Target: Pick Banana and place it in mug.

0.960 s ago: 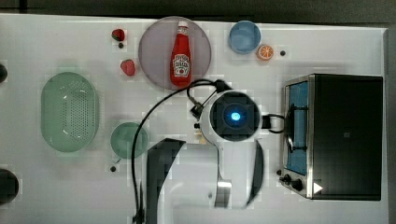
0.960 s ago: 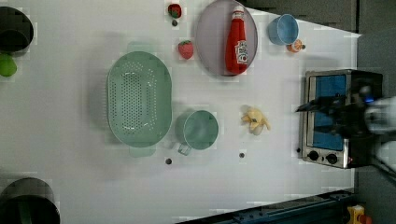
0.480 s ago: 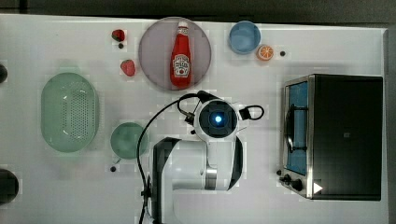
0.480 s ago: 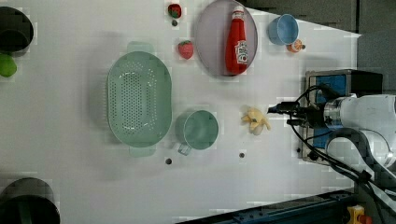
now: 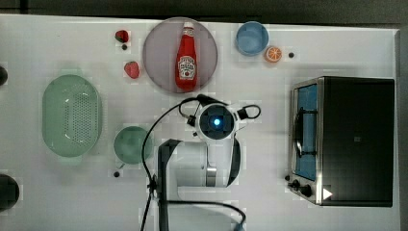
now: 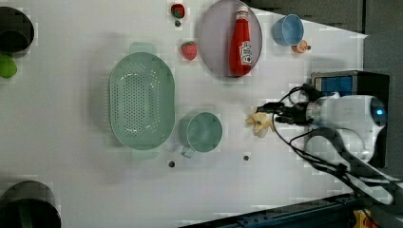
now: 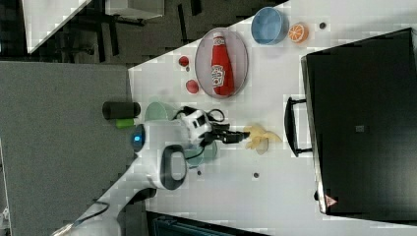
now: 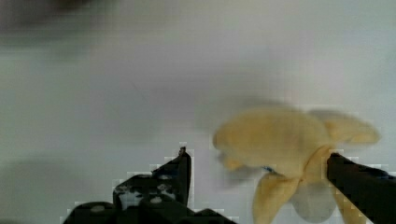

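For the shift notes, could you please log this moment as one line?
phase: approach | gripper: open, over banana | banana: on table, not grasped | mug: empty

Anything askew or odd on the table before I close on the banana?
Only the red ketchup bottle, lying flat on the round grey plate rather than upright. The peeled yellow banana lies splayed on the white table, nothing spilled.

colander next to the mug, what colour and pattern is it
The colander is pale green, with its floor perforated by rows of small holes. It shows best in the left view.
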`<state>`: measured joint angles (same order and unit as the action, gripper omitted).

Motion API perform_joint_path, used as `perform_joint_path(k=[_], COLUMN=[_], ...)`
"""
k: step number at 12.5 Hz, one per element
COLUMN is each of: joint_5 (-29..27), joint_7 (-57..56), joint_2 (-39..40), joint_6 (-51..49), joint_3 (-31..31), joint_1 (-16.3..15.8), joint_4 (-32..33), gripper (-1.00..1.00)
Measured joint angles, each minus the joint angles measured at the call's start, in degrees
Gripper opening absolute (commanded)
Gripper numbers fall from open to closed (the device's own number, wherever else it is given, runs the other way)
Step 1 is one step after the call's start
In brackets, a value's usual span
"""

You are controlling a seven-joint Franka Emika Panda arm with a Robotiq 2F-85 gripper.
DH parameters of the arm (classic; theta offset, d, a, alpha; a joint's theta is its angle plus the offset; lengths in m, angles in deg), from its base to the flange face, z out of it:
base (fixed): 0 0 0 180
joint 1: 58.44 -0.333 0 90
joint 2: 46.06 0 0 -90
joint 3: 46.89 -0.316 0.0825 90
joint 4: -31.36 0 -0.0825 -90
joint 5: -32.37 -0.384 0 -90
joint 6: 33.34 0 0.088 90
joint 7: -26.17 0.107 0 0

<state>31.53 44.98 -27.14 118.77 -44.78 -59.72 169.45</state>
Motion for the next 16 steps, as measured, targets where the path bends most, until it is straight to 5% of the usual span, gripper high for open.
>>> perform_joint_path(k=[2, 3, 4, 7, 13, 16], joint_5=[0.2, 0.7, 1.5, 1.5, -0.1, 2.0], joint_7=[-0.3, -0.4, -0.4, -0.4, -0.4, -0.4], joint_2=[3.4, 4.0, 4.2, 3.7, -4.8, -13.7], joint_6=[1.3, 1.4, 1.6, 3.5, 0.7, -16.8], joint_3=[0.1, -0.1, -0.4, 0.2, -0.6, -0.4], joint_1=[0.0, 0.1, 0.5, 0.7, 0.2, 0.1], joint_4=[0.9, 1.2, 1.3, 0.9, -0.1, -1.9], gripper=[0.95, 0.74, 0.32, -0.3, -0.37, -0.37])
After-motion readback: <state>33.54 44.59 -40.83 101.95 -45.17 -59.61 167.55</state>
